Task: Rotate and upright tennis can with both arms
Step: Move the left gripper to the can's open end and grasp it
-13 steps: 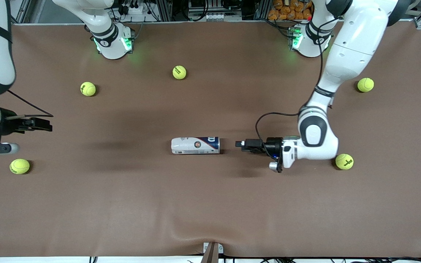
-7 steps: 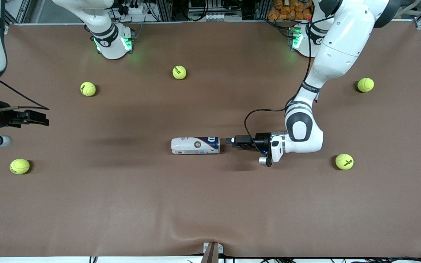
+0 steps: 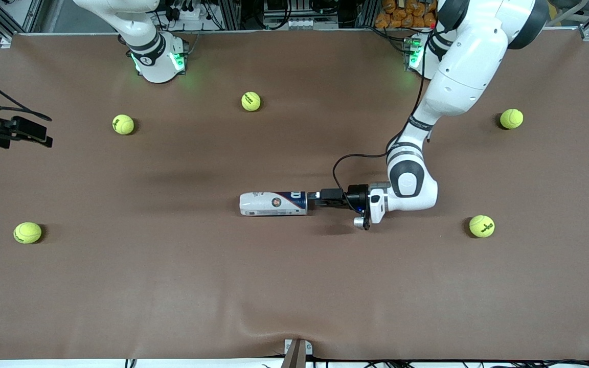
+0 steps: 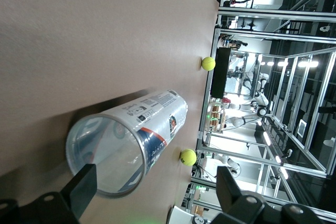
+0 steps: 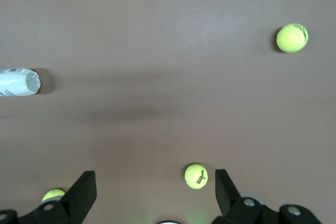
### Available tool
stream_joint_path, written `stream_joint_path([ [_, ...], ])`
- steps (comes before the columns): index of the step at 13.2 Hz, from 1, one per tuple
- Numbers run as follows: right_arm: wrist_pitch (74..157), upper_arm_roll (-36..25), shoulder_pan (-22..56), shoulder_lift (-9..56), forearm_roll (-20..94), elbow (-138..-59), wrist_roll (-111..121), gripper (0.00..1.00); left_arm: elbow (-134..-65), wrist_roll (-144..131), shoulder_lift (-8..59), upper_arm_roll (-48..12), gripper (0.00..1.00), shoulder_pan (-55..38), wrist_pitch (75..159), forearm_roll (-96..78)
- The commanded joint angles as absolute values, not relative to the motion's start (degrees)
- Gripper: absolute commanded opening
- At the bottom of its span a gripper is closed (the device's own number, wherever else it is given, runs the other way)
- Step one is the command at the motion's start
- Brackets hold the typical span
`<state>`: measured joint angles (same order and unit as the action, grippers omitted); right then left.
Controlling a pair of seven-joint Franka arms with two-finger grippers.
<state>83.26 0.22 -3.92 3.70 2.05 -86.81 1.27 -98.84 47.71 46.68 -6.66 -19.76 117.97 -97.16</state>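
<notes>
The whole brown cloth-covered counter [image 3: 172, 286] is seen from high above. The lying white-and-navy cylindrical tennis can [image 3: 273, 203] is viewed close along the counter by the left wrist camera, and from above, at its picture's edge, by the right.

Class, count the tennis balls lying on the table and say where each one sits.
5. Two near the right arm's base, one nearer the camera at that end, two at the left arm's end. The arms could hide more.
</notes>
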Motion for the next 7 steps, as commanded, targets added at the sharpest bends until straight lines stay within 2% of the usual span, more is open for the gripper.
stream_joint_path([
  [1, 82.09, 0.62, -3.87, 0.45, 3.16, -88.33, -2.29, 1.00, -97.65, 48.87, 47.72, -6.50, 1.00, -21.70, 118.56, -100.54],
  [6, 80.33, 0.18, -3.43, -2.20, 2.46, -87.81, -1.15, 1.00, -95.71, 49.04, 49.22, -6.50, 1.00, -22.67, 118.56, -101.34],
  [7, 80.68, 0.26, -3.86, -2.28, 2.37, -87.45, 0.86, 1.00, -95.71, 49.04, 49.31, -6.50, 0.88, -22.68, 118.56, -101.51],
])
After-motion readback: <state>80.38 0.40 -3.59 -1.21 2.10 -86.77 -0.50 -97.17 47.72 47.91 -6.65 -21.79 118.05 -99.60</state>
